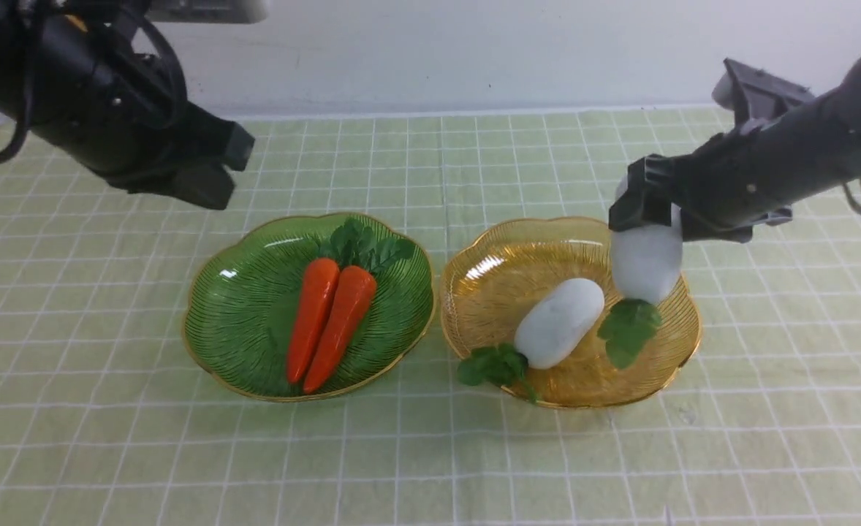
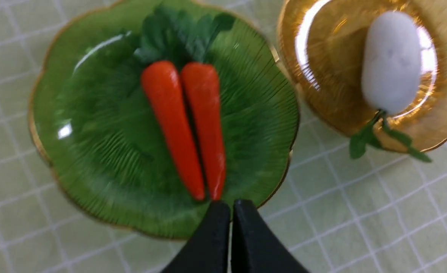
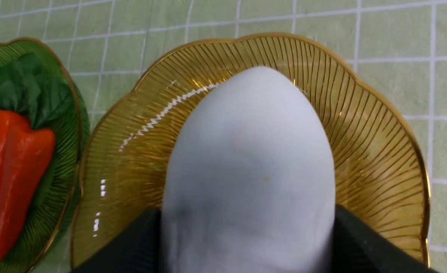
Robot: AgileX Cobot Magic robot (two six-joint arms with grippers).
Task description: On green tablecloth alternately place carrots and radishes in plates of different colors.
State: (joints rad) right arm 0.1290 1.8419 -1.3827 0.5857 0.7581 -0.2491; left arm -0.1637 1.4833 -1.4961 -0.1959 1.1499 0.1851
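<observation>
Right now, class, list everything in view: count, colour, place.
tablecloth: one, pale green, white grid, covering the table
green plate: one, gold-rimmed, left of centre
amber plate: one, gold-rimmed, to its right
carrots: two, orange, side by side in the green plate
radishes: two, white, one lying in the amber plate, second radish gripped over it
left pincer: one, black, shut, empty, raised near the green plate
right pincer: one, black, closed on the second radish

Wall (image 1: 474, 51) at 12 o'clock: plain off-white, runs full width of front view, w/ a few tiny dark specks. Pale grey obj (image 1: 207, 9) at 11 o'clock, cut off by frame edge; can't tell what it is.
</observation>
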